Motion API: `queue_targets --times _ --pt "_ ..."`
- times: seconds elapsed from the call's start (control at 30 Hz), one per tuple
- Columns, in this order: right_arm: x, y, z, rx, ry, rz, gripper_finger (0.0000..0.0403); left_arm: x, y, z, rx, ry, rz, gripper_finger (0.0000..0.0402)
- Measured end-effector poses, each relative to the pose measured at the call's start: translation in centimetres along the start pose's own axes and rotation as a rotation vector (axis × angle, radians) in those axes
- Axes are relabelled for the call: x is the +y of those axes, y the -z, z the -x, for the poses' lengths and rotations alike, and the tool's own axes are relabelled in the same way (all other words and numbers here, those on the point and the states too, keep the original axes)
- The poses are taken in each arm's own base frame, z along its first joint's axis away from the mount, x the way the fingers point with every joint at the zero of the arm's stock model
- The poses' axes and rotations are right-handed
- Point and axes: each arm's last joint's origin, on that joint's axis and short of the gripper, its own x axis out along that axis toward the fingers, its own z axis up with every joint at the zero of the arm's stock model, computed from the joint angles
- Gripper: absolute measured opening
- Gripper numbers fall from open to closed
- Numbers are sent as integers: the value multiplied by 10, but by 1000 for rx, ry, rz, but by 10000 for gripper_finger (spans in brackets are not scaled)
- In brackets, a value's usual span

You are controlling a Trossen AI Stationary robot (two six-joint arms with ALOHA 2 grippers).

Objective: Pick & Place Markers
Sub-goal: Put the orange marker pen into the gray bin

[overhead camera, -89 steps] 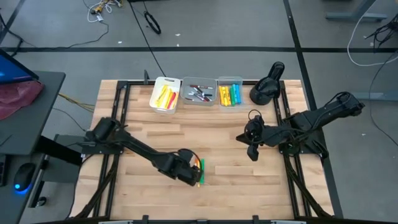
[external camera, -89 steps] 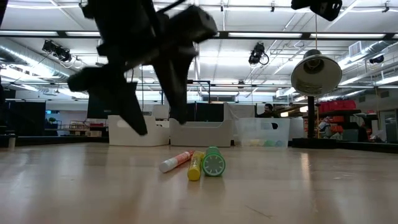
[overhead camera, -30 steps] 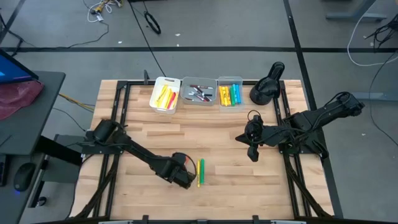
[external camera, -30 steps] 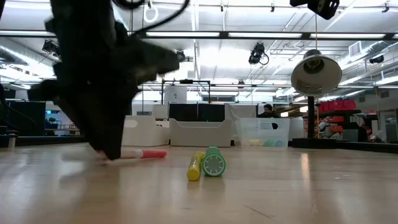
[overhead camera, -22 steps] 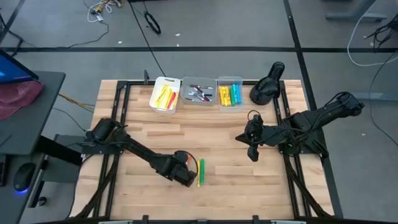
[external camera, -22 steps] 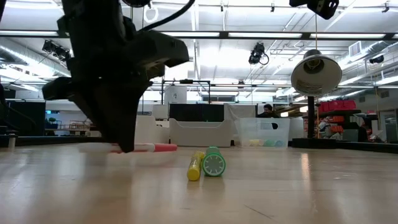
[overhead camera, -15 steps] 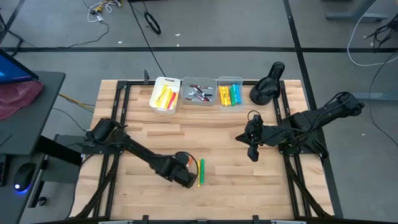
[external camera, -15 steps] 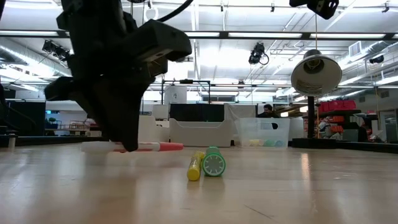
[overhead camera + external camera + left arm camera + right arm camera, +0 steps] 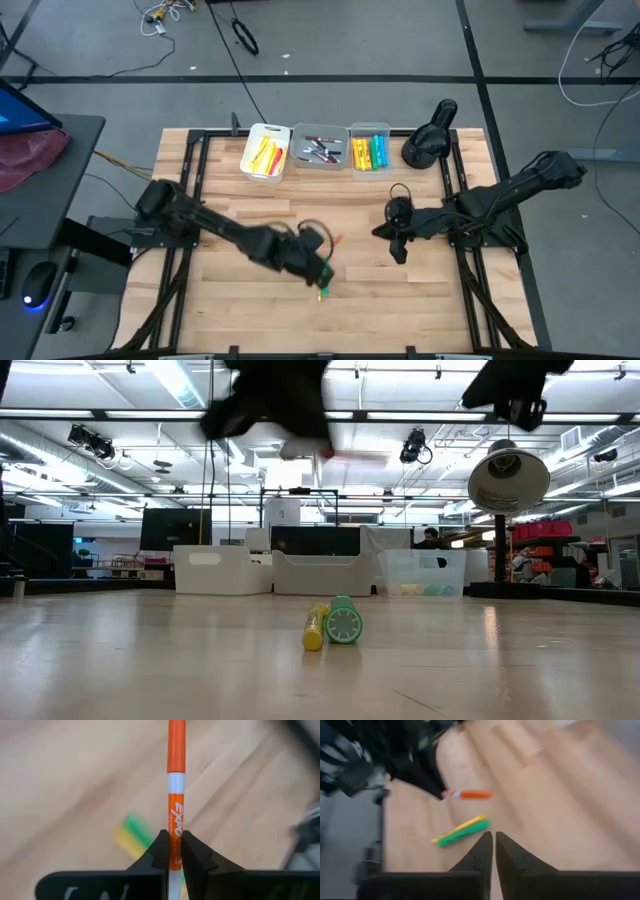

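My left gripper hangs above the middle of the table, shut on an orange marker with a white band. Under it, a yellow marker and a green marker lie side by side on the wood. My right gripper hovers to their right, shut and holding nothing. In the right wrist view it points toward the two lying markers. My left gripper pinches the orange marker between its two fingertips on the printed part of the barrel, with a white length running back between the fingers. The marker is lifted clear of the table and about level, its orange end pointing toward the table's right side.
Three small bins stand in a row at the far edge: a white one with yellow and orange markers, a grey one with dark ones, and a clear one with yellow, green and blue. A black lamp stands right of them.
My left gripper first slid the orange marker along the table, away from the yellow and green ones. It has now risen with it and gone toward the right and far side, so the marker hangs clear. My right gripper has shifted a little toward the table's left.
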Motion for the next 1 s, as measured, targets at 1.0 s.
queue_targets --times 1.0 --pt "-12 -21 25 -486 -334 -128 52 -22 -99 43 -328 353 -172 29"
